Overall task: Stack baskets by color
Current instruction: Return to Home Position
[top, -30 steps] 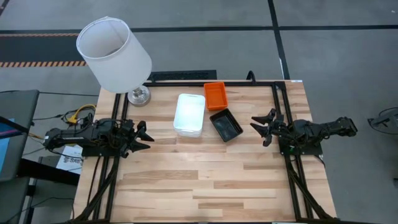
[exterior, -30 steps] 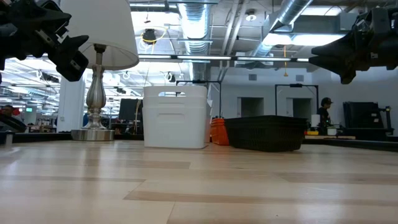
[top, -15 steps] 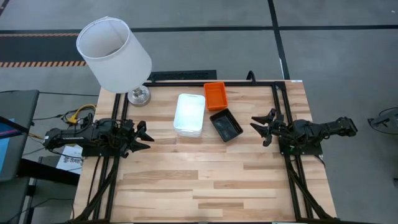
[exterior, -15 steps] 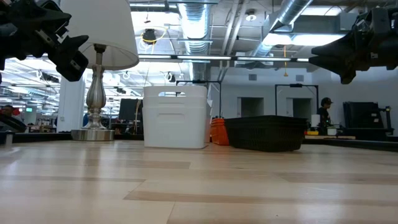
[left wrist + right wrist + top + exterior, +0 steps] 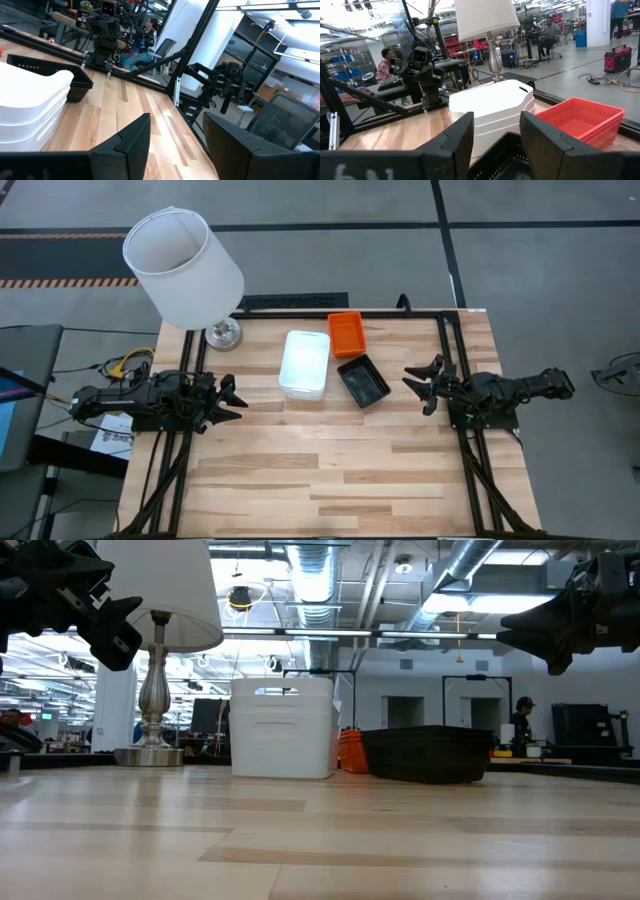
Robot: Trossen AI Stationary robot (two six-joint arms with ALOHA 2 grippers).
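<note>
Across the bench [image 5: 330,470] nothing had shifted: white stack [image 5: 305,363], orange stack [image 5: 347,333] and black stack [image 5: 363,380] looked finished, left pincer [image 5: 236,401] and right pincer [image 5: 415,390] both spread, empty.

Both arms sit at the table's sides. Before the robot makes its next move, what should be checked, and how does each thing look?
1. All white baskets in one pile: ok.
2. All orange baskets in one pile: ok.
3. All black baskets in one pile: ok, though it sits askew.
4. Three baskets in each pile: cannot tell.
5. The left gripper open, empty, at the left side of the table: ok.
6. The right gripper open, empty, at the right side: ok.
</note>
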